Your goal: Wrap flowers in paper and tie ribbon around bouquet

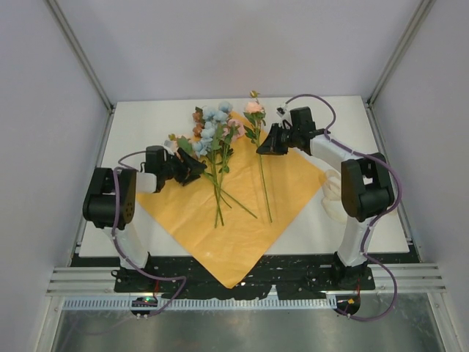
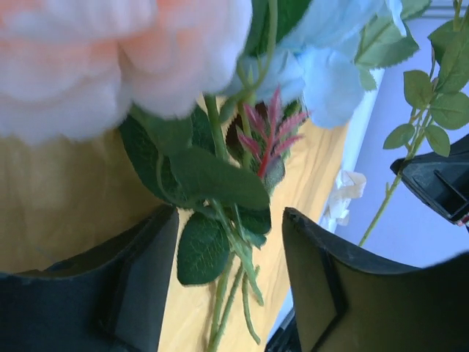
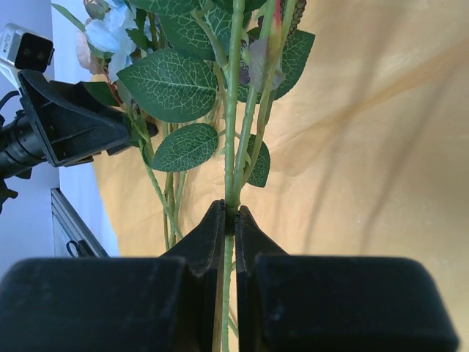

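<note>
So the paper (image 1: 242, 235) lies as a diamond on the table (image 1: 146, 117); its near corner hangs over the table's near edge, and its left corner is tucked under the left arm. The bare bits of table are the far-left and far-right corners plus a wedge on each side toward the near edge; walls close in on three sides, so not a lot of room out there.

The flowers (image 1: 212, 132) lie over the paper's far corner, blooms spilling onto the table, stems pointing at the near edge. The left gripper (image 2: 231, 213) has its jaws spread around the leaves and stems of that bunch, with gaps on both sides, not clamping anything. The right gripper (image 3: 229, 213) is pressed tight on a single stem (image 1: 262, 183), just right of the bunch, with the bloom toward the far edge.

The ribbon (image 1: 331, 192) is a pale heap by the paper's right corner, partly hidden behind the right arm; can't make out its ends. The left wrist view has a blurry peach bloom up close; the right wrist view cuts off the blooms at the top.
</note>
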{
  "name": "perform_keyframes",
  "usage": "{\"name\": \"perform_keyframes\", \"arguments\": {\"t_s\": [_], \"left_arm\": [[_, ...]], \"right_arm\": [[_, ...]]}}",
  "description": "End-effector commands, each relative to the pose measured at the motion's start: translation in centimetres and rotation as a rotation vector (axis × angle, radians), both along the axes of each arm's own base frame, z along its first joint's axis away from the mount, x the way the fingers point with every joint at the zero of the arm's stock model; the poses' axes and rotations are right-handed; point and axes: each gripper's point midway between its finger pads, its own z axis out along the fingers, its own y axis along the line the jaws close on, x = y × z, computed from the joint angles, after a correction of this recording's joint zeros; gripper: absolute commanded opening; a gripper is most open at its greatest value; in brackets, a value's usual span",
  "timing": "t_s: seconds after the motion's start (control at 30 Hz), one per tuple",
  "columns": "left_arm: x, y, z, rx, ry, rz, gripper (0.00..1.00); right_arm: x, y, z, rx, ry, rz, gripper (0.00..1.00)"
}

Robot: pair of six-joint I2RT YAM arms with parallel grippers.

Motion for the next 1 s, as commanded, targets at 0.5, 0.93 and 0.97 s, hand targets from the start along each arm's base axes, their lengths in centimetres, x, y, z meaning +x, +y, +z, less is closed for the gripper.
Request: {"name": "perform_keyframes", "arguments": {"t_s": [0.5, 0.93, 0.97], "left_arm": [[-0.8, -0.5, 10.2, -0.058, -0.151, -0.064, 0.0], [-3.4, -0.5, 15.9, 0.149, -0.147, -0.376, 0.0], [-3.0, -0.5, 16.5, 0.153, -0.154, -0.383, 0.0]], "right_arm": [[0.7, 0.6, 3.7, 0.031, -0.094, 0.025, 0.05], [2.1, 6.9, 4.8, 0.226, -0.055, -0.088, 0.06], [2.2, 7.4, 4.7, 0.237, -0.054, -0.092, 0.05]]}}
